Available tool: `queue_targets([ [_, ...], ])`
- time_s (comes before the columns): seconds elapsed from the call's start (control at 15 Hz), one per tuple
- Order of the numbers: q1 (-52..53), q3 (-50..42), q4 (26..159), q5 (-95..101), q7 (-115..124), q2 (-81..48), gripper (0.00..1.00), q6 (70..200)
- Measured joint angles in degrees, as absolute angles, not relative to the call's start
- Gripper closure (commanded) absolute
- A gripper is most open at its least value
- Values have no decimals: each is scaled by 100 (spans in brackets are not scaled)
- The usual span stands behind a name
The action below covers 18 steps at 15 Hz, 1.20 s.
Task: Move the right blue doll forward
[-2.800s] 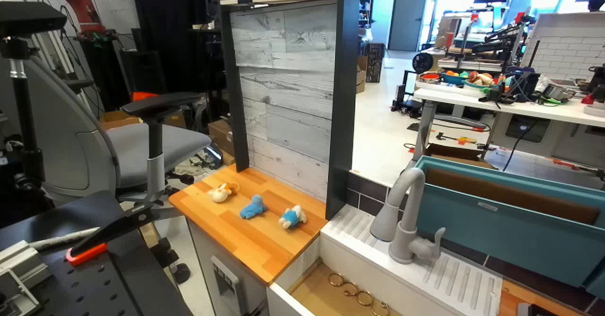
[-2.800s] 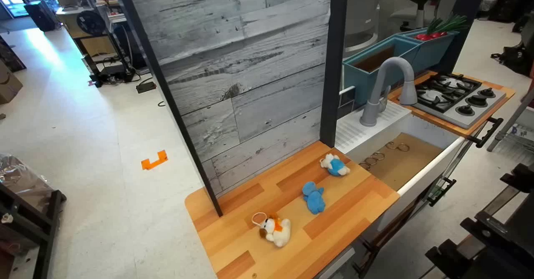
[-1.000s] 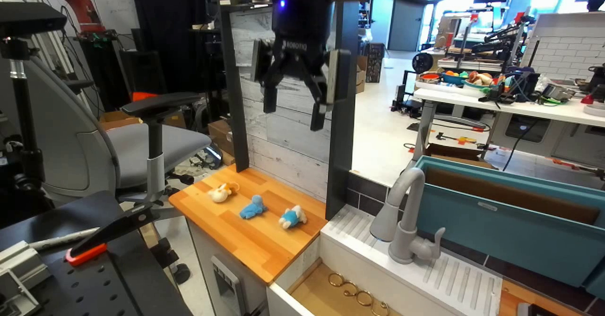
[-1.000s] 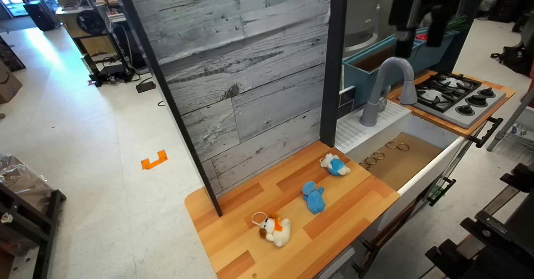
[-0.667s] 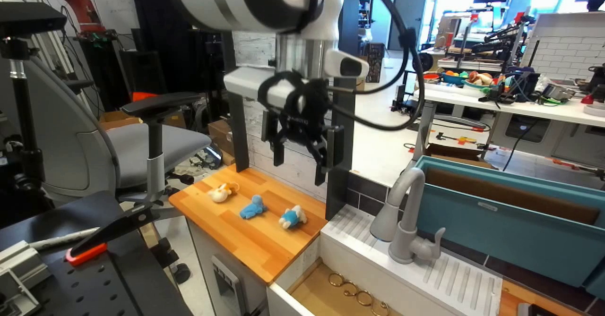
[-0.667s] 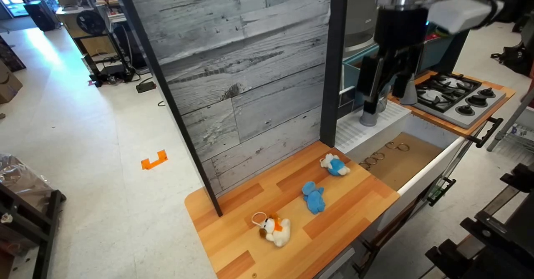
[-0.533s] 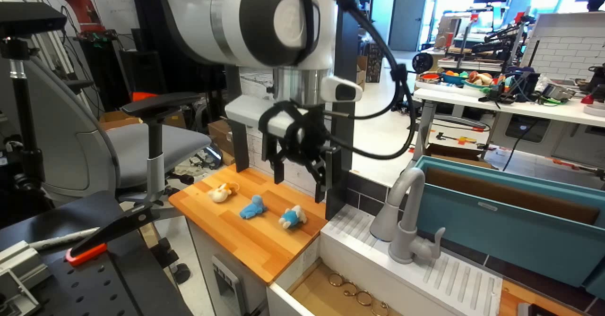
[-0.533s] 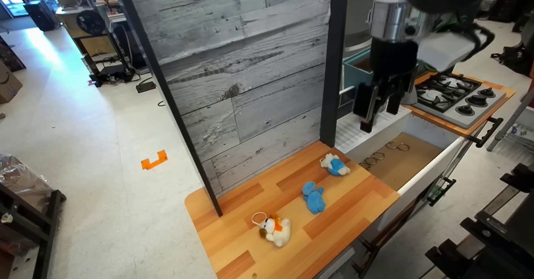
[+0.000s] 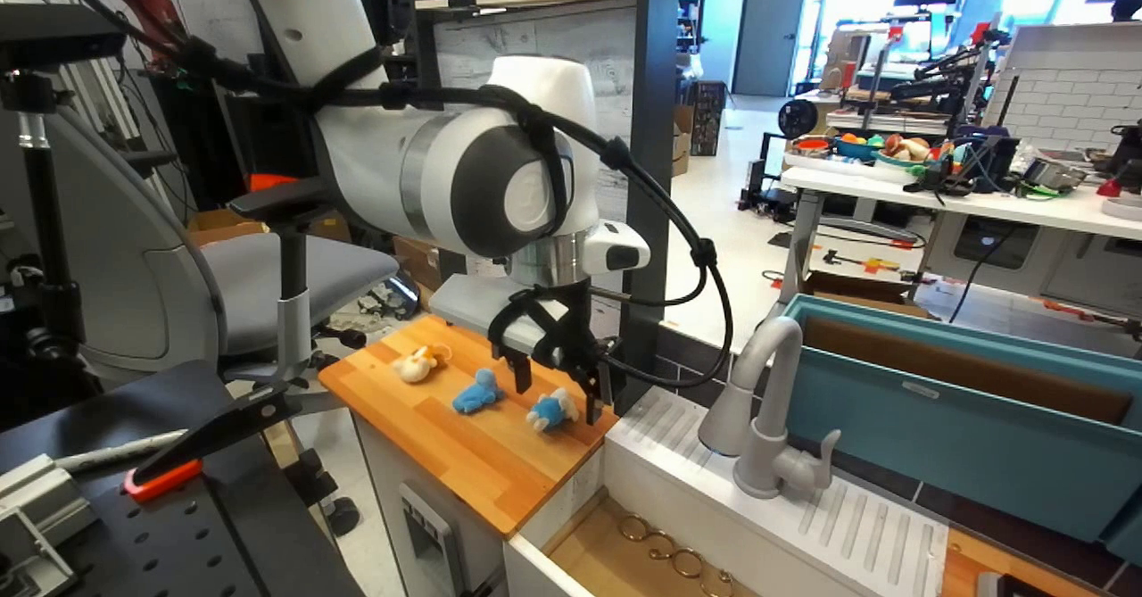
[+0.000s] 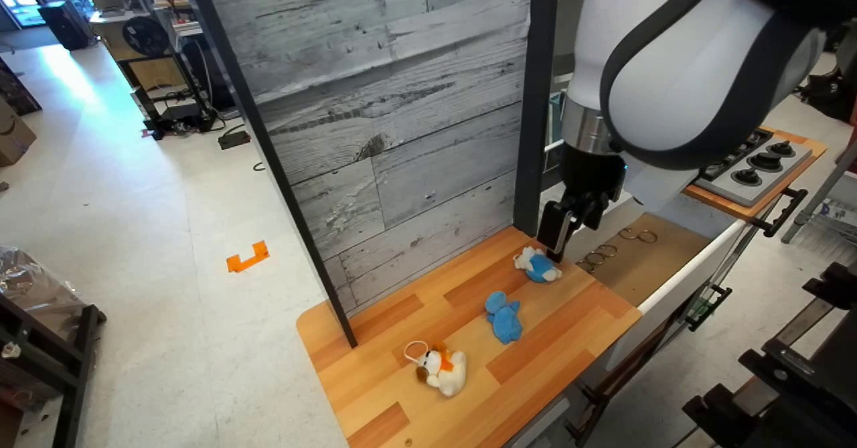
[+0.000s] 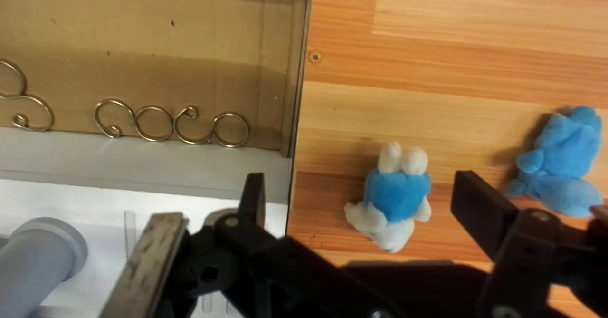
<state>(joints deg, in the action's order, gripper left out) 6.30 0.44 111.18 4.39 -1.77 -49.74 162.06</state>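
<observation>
The blue-and-white doll (image 9: 550,411) is the right-hand doll in both exterior views (image 10: 539,268). It lies on the wooden counter (image 9: 482,481) near the sink edge. The plain light-blue doll (image 9: 479,392) lies left of it there (image 10: 503,317), but appears at the right edge of the wrist view (image 11: 565,151). My gripper (image 9: 558,393) is open and empty, low over the blue-and-white doll. In the wrist view that doll (image 11: 398,197) shows between the spread fingers (image 11: 360,201), apart from both. The plain blue doll is outside the right finger.
A cream-white doll with orange (image 9: 416,365) lies farther left on the counter. A tall grey plank panel (image 10: 402,133) stands along the counter's back, with a dark post (image 10: 535,133). The sink with a grey faucet (image 9: 776,392) adjoins the counter's right side; metal rings (image 11: 171,123) lie in it.
The arm has come into view from above and lowered my gripper, still open, to just above the blue-and-white doll. The dolls have not moved.
</observation>
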Motion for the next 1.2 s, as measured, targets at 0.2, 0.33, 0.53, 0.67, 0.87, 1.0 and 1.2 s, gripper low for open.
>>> queue_targets([
  [0.2,680,86,10903,439,-184,-5234,0,16392],
  [0.33,708,108,10731,439,-185,-5419,0,16420],
  [0.53,777,110,10432,439,-185,-5709,25,16421],
  [0.67,833,110,10228,449,-187,-5906,33,16421],
  [0.87,912,102,9966,480,-187,-6159,57,16421],
  [1.0,940,88,9918,509,-187,-6167,70,16421],
  [1.2,978,69,9879,528,-187,-6168,95,16421],
])
